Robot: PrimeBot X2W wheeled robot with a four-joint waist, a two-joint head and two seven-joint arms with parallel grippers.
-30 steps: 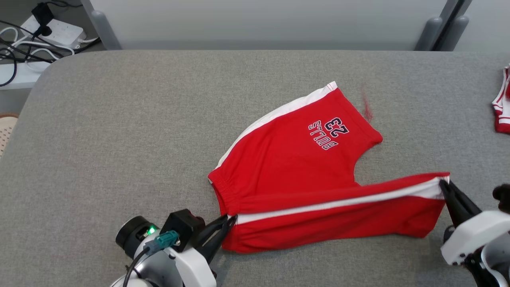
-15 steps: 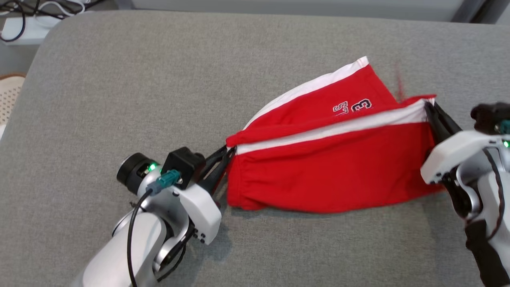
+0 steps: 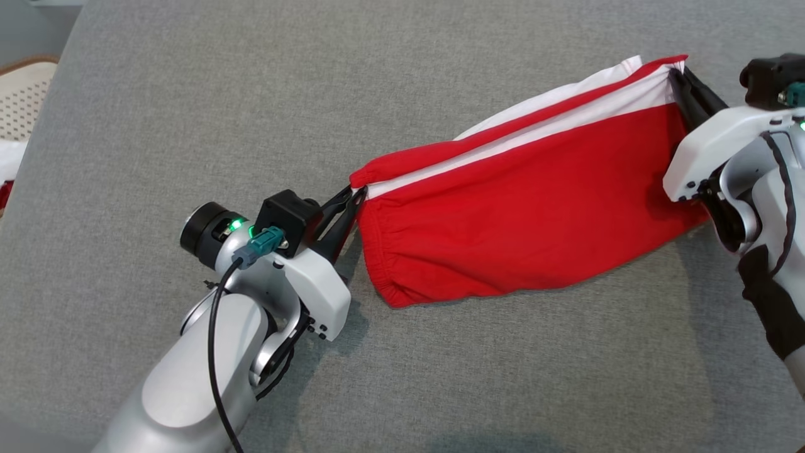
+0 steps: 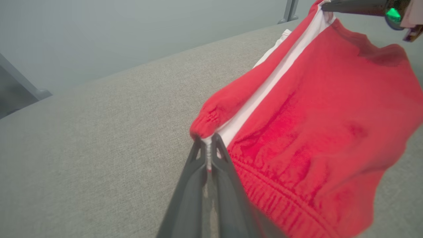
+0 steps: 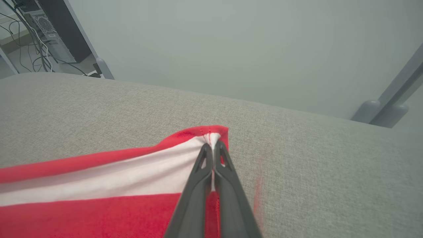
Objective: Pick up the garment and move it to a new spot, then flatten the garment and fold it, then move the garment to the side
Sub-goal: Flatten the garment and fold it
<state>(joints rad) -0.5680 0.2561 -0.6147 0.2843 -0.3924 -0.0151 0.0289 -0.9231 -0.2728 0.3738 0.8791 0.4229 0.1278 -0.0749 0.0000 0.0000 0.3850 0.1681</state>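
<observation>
The red garment (image 3: 528, 207) spans between both jaws: left jaws clamped on its waistband corner, right jaws clamped on the white-striped hem corner, cloth sagging below them over the grey surface (image 3: 220, 94)

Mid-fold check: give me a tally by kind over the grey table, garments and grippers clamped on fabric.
Garments: 2, the red shorts and a red-and-white garment
Grippers shut on the shorts: 2, left gripper and right gripper
Total: 4
</observation>
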